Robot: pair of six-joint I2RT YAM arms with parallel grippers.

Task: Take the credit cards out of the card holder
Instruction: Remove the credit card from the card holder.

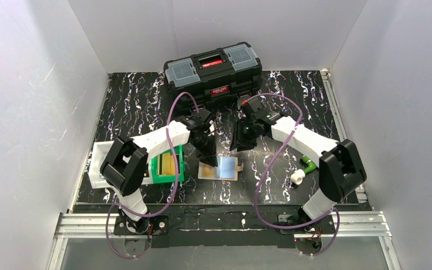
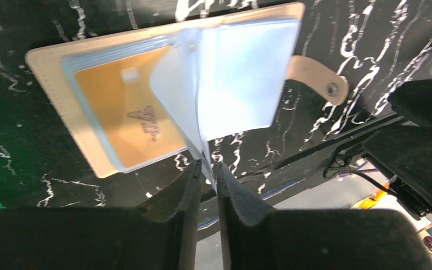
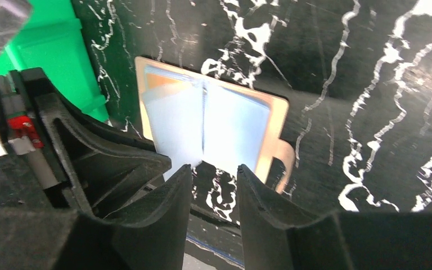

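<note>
The card holder [image 2: 45,64] is lying open on the black marbled table [image 1: 135,101], just beside the green bin [image 1: 157,171] and in front of the black toolbox [image 1: 212,73], its snap strap [image 2: 315,76] sticking out to one side. An orange card [image 2: 124,112] is sitting in one pocket. The left gripper [image 2: 206,169] is pinching the edge of a pale blue leaf [image 2: 177,95] that is lifting from the fold; card or sleeve, I cannot tell. The right gripper [image 3: 214,171] is hovering just above the holder's edge, fingers parted around nothing.
</note>
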